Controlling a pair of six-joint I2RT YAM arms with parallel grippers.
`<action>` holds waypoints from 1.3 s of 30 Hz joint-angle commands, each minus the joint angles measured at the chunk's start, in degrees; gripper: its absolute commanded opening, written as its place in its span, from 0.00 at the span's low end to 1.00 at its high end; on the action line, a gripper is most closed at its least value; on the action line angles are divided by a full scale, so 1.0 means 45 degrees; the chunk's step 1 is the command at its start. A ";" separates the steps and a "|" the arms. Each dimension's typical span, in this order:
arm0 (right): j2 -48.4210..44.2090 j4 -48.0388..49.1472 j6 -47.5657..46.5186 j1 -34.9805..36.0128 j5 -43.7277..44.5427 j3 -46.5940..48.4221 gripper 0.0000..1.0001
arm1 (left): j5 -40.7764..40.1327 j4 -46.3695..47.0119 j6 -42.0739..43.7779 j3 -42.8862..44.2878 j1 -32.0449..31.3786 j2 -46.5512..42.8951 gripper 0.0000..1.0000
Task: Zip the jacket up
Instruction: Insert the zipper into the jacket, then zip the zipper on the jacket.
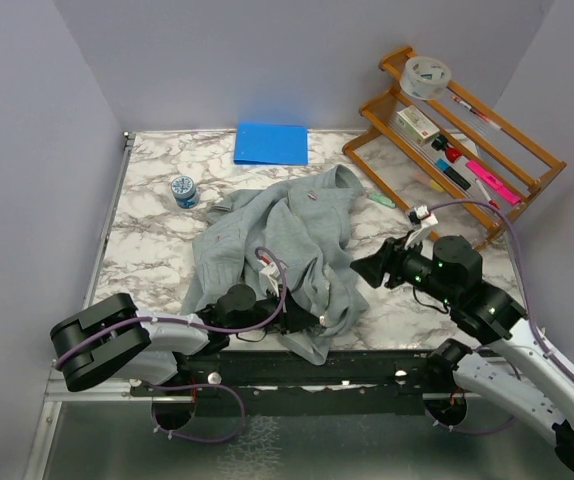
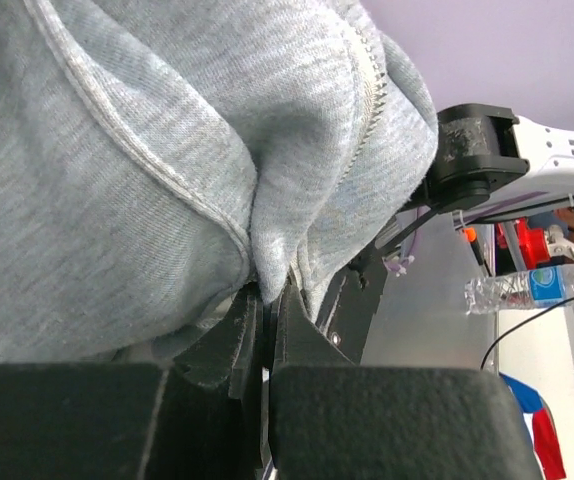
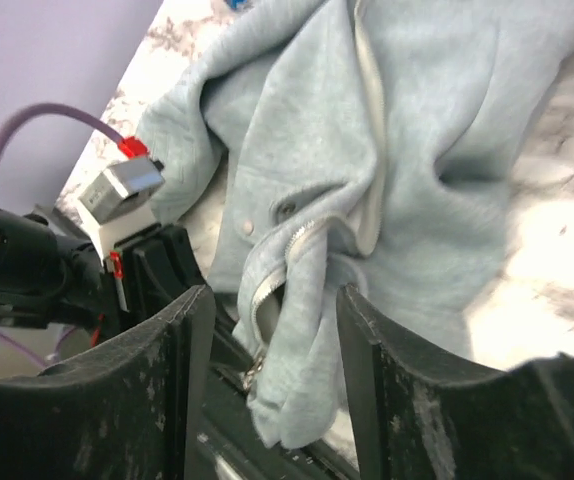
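Note:
The light grey jacket [image 1: 287,235] lies crumpled on the marble table, its lower corner hanging over the near edge. My left gripper [image 1: 302,318] is at that near edge, shut on a fold of the jacket [image 2: 147,150] beside the pale zipper [image 2: 372,90]; the fingers [image 2: 297,320] pinch the cloth. My right gripper [image 1: 359,268] points left at the jacket's right edge and stands open. In the right wrist view the hanging corner with the zipper [image 3: 272,275] and its metal pull [image 3: 254,373] shows between the spread fingers [image 3: 362,340]. Whether they touch the cloth I cannot tell.
A flat blue pad [image 1: 271,144] lies at the back of the table, and a small blue jar [image 1: 184,190] stands left of the jacket. A wooden rack [image 1: 457,140] with a tape roll [image 1: 426,75] and pens fills the back right. Grey walls close in both sides.

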 commanded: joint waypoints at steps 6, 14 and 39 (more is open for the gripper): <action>0.2955 -0.3555 -0.5813 0.0018 -0.0205 0.3755 0.60 | 0.0670 -0.0907 0.0038 -0.0039 -0.0087 0.0017 0.00; 0.4482 -0.2231 -0.1108 0.0137 -0.0816 0.1261 0.60 | 0.0778 -0.1652 -0.0359 0.0240 -0.0087 0.1592 0.00; 1.3693 0.7238 -0.1271 -0.1217 -0.1245 0.2842 0.46 | 0.0679 -0.3852 0.1955 0.4697 0.3837 0.7058 0.00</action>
